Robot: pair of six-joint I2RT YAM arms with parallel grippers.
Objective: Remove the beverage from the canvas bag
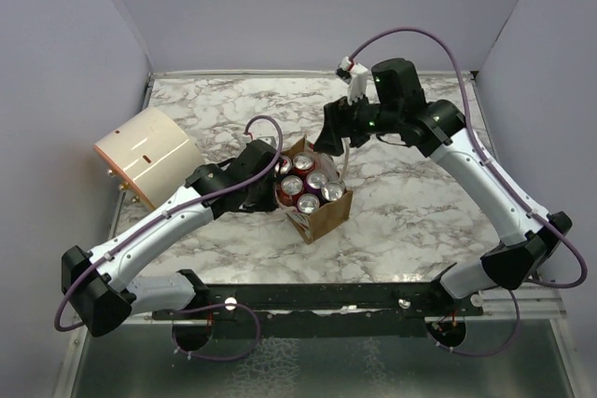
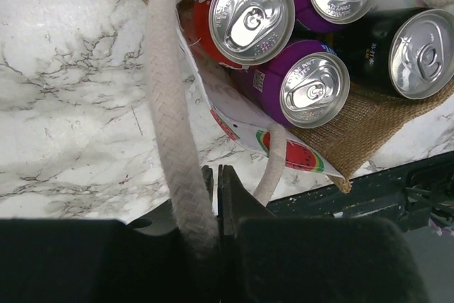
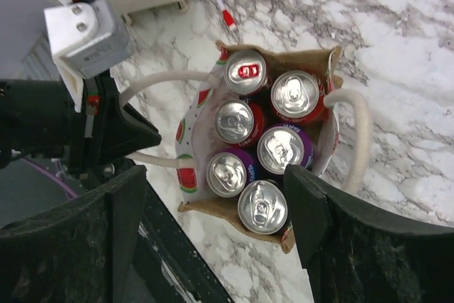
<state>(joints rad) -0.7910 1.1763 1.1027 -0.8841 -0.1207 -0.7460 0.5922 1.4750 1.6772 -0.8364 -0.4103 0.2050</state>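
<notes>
On the marble desk [image 1: 420, 207], the bag's [image 1: 328, 217] rope handle [image 2: 170, 125] is being pinched by the left hand [image 2: 216, 177]. The right hand [image 3: 216, 196], open, is best centred over one can [image 3: 262, 207] beneath.

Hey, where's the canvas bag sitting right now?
In the top view the canvas bag stands mid-table, full of cans, right of the cream cylinder; the left gripper pinches its rope handle.

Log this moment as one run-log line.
left gripper: shut on rope handle | right gripper: open, over canvas bag | cans: six, upright in bag | removed: none yet
</notes>
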